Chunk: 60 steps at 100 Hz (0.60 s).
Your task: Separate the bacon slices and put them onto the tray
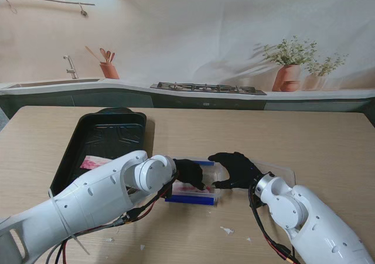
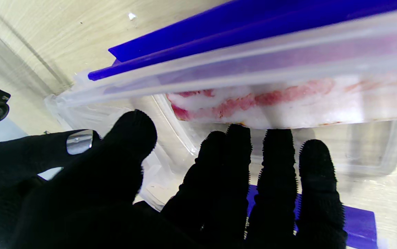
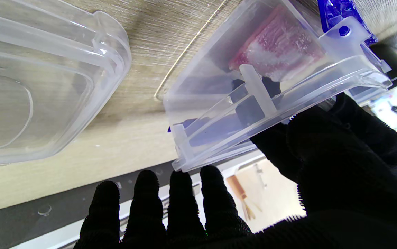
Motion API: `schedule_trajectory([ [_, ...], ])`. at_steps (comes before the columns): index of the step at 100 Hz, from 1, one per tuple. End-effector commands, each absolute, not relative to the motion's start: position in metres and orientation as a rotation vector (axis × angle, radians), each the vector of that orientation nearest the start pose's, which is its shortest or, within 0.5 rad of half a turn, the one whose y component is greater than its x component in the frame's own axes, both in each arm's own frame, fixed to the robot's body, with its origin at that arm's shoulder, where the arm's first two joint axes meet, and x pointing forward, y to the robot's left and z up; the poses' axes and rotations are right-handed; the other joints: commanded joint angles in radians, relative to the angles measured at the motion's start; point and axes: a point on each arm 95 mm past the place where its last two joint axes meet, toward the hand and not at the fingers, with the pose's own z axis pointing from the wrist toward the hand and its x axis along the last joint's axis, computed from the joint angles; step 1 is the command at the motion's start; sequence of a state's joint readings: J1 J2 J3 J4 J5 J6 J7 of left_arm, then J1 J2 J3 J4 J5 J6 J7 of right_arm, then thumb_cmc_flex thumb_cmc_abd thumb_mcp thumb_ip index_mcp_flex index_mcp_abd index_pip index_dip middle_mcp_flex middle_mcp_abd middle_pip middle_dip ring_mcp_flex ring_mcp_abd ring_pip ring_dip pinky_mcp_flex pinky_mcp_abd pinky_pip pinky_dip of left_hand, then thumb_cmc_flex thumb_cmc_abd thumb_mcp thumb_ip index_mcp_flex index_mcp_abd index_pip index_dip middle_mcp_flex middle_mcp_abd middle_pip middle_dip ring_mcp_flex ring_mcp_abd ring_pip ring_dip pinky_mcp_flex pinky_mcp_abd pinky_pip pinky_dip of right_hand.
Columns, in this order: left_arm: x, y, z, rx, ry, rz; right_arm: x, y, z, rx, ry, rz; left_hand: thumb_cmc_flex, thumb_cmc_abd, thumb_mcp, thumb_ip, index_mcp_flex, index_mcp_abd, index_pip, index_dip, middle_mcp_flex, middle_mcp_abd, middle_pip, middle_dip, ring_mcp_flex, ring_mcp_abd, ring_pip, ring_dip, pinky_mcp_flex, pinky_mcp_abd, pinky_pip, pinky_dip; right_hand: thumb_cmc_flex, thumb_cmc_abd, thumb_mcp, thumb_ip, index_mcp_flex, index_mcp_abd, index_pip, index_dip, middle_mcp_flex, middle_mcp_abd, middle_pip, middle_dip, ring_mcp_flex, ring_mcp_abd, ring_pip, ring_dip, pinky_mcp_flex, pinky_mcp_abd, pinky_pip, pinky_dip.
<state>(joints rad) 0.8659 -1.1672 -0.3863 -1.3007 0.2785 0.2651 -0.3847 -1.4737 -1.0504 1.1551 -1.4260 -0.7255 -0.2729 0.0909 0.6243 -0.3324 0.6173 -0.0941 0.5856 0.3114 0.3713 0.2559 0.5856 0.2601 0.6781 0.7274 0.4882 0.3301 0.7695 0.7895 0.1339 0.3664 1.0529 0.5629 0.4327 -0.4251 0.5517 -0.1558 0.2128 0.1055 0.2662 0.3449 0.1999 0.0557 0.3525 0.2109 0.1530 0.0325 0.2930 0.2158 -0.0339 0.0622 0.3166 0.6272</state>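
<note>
Bacon slices (image 2: 274,103) are sitting as one pink-and-white slab inside the clear container (image 1: 202,185) with blue clips, at the table's (image 1: 328,141) near centre. Looks frosty, so I'm judging it stiff and stuck together: light, greasy, likely to tear or slip if pulled from the middle. Best bet is peeling one slice at a free short edge or corner, pinching thin.

Left hand (image 1: 190,173) is reaching into the container from the left, fingers (image 2: 276,162) extended and slightly apart, tips right at the slab's edge; can't tell if they're touching it. Not gripping anything.

Right hand (image 1: 234,169) is bracing the container's right end: thumb pressing against the wall, four fingers (image 3: 184,200) spread beyond the rim, not wrapped around it. So a steadying push rather than a full grasp.

Clear lid (image 3: 43,86) is lying off on the table just right of the container. Black tray (image 1: 108,138) is sitting far left, well apart from the container, with one pink slice (image 1: 94,162) already on its near end. White crumbs (image 1: 227,230) are scattered on the near table.
</note>
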Motion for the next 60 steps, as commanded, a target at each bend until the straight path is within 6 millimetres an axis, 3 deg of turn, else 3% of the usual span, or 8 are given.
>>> schedule_trajectory([
  [1,0.4465,-0.1691,-0.342,-1.656,2.186,-1.274,0.4076,-0.0051,-0.3624,1.398,1.728,1.663,-0.023,-0.03,0.039,0.031,0.007,0.019,0.015,0.013,0.082,-0.058,0.125,0.072,0.061,-0.014,0.077,0.039,0.008,0.018,0.051,0.022,-0.009,-0.006,0.017,0.047,-0.009,-0.004,-0.009,-0.001,-0.019,-0.012,0.023,0.004,-0.025,-0.033,0.011,0.011,0.002,0.002,0.001,0.018],
  [29,0.4471,-0.1682,-0.3386,-1.629,2.188,-1.276,0.4077,-0.0054,-0.3624,1.398,1.728,1.663,-0.018,-0.025,0.048,0.029,0.072,-0.016,0.091,0.049,0.16,-0.108,0.224,0.202,0.109,-0.035,0.155,0.097,0.013,0.025,0.048,0.021,-0.008,-0.005,0.017,0.047,-0.009,-0.003,-0.008,-0.001,-0.019,-0.013,0.022,0.003,-0.024,-0.032,0.011,0.011,0.002,0.002,0.001,0.018],
  [53,0.4476,-0.1672,-0.338,-1.59,2.218,-1.271,0.4077,-0.0057,-0.3622,1.397,1.727,1.664,-0.002,-0.03,0.063,0.031,0.112,-0.101,0.27,0.137,0.215,-0.159,0.256,0.258,0.14,-0.059,0.171,0.109,0.019,0.019,0.048,0.021,-0.007,-0.005,0.016,0.047,-0.009,-0.004,-0.008,-0.001,-0.019,-0.012,0.022,0.003,-0.024,-0.032,0.011,0.012,0.002,0.002,0.001,0.018],
  [60,0.4477,-0.1669,-0.3381,-1.585,2.222,-1.269,0.4078,-0.0058,-0.3622,1.396,1.727,1.665,0.041,-0.061,0.041,-0.005,0.103,-0.134,0.348,0.166,0.222,-0.171,0.262,0.262,0.147,-0.064,0.173,0.109,0.019,0.019,0.048,0.021,-0.008,-0.005,0.016,0.047,-0.009,-0.005,-0.008,-0.001,-0.02,-0.011,0.021,0.003,-0.025,-0.031,0.011,0.012,0.003,0.002,0.001,0.018],
])
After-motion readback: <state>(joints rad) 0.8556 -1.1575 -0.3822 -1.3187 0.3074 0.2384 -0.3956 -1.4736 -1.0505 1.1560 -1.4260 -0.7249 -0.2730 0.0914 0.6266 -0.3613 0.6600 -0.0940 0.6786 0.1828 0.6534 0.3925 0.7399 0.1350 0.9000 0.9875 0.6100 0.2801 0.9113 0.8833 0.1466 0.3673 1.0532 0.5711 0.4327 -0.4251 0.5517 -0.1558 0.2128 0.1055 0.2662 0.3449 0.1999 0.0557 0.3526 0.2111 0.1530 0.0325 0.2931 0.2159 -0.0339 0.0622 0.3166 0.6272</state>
